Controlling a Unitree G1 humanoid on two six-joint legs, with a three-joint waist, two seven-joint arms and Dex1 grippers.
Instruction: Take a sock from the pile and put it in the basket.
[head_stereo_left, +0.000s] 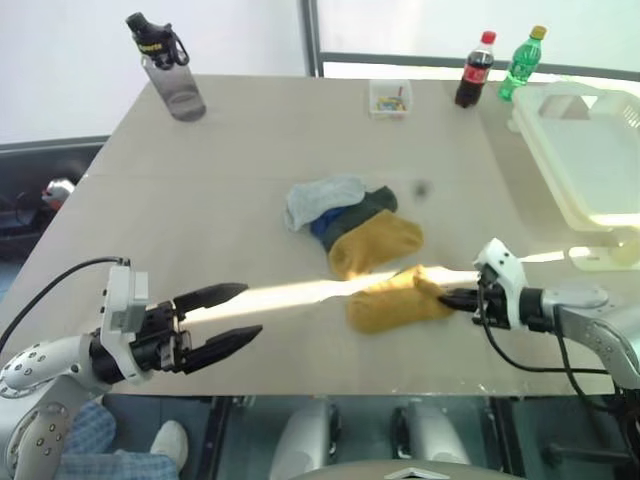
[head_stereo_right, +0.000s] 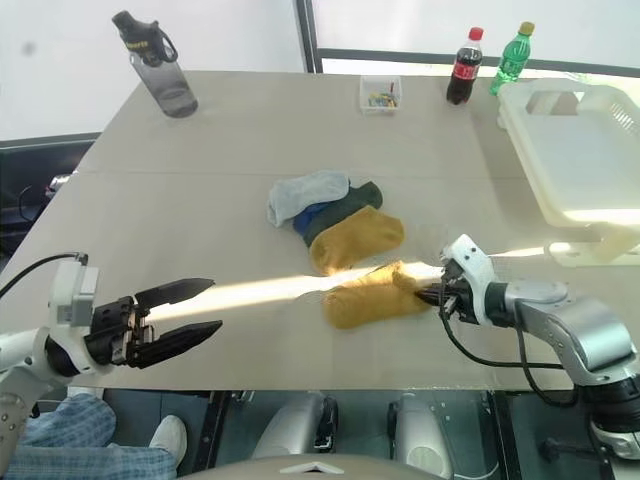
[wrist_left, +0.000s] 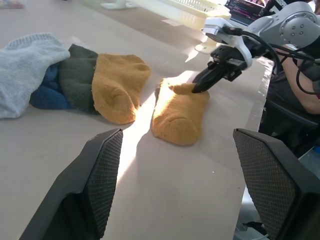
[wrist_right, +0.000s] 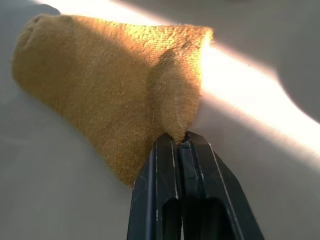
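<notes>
1. Near the front edge of the worktop (head_stereo_left: 250, 130), on the left, the left pincer (head_stereo_left: 238, 315) hovers with its fingers spread wide and nothing between them, likely parked clear of the work.
2. Near the front edge on the right, the right pincer (head_stereo_left: 452, 298) is clamped tight on a pinched fold at the end of a mustard sock (head_stereo_left: 395, 300). The sock lies flat on the worktop, just beside the pile (head_stereo_left: 350, 222) on its near side, so it can be lifted without dragging the others.
3. Toward the middle, the pile holds a second mustard sock, a dark green one, a blue one and a light blue one, overlapping.
4. At the far right corner sits the basket (head_stereo_left: 585, 150), well apart from the held sock; the carry, as I judge it, goes up and away to the right.
5. Along the far edge stand a grey water bottle (head_stereo_left: 170, 70), a small clear box (head_stereo_left: 390, 98), a cola bottle (head_stereo_left: 474, 70) and a green bottle (head_stereo_left: 522, 64).
</notes>
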